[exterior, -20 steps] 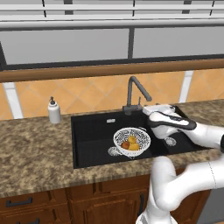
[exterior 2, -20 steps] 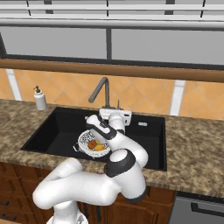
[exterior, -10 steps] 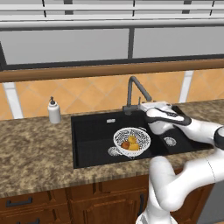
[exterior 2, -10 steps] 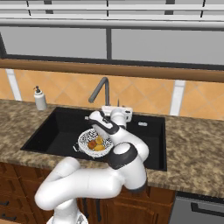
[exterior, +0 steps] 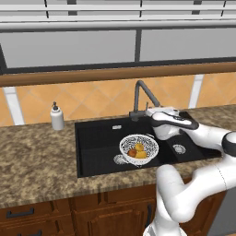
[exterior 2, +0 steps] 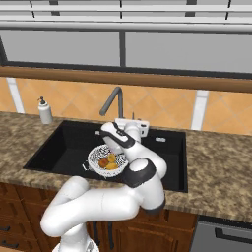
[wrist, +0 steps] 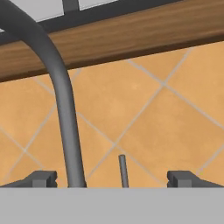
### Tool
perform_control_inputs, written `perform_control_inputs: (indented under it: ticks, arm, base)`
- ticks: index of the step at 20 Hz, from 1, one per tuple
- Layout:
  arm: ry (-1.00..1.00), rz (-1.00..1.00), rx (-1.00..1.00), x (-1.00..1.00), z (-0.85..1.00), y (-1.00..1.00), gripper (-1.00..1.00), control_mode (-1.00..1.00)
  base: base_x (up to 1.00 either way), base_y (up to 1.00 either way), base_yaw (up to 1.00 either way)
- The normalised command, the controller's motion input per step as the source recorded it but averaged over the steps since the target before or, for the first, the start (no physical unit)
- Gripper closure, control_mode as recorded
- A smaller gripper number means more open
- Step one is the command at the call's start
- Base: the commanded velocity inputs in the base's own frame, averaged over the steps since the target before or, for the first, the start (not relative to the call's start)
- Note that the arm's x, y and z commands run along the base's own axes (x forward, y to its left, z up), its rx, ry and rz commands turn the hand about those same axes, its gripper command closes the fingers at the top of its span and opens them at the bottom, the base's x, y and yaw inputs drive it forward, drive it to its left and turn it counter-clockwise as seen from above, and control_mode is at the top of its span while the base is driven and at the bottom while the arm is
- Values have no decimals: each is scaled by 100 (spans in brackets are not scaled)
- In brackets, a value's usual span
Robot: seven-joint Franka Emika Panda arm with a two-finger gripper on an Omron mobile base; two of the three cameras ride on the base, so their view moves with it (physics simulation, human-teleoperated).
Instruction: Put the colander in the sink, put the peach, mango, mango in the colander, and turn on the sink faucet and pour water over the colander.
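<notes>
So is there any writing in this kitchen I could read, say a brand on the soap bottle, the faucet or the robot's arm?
None: no word, number or sign can be read anywhere.
Soap bottle: plain white, no label.
Sink faucet: bare dark metal, no mark.
Sink: a small pale plate on the black rim behind the basin, too small to tell whether it bears any text.
Robot arm: plain white, no lettering.

So the colander (exterior: 138,148) sits in the sink (exterior: 97,138), with the peach (exterior: 132,152) and both mangoes (exterior: 139,147) inside it. The sink faucet (exterior: 140,98) stands behind at about 12 o'clock, its lever (wrist: 123,170) just to its right. Soap dispenser (exterior: 57,117) is on the counter (exterior: 37,156), way off around 10 o'clock.
</notes>
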Motion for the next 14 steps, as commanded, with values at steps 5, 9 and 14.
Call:
perform_control_inputs:
  ticks: [5,9,14]
  arm:
    - [0,-9,0,1,-14,-8,-100,-100]
    - [3,-1,0,0,-10,-12,-100,-100]
    - [4,0,0,0,-11,-6,-100,-100]
  base:
    - [0,0,0]
    - [0,0,0]
    - [0,0,0]
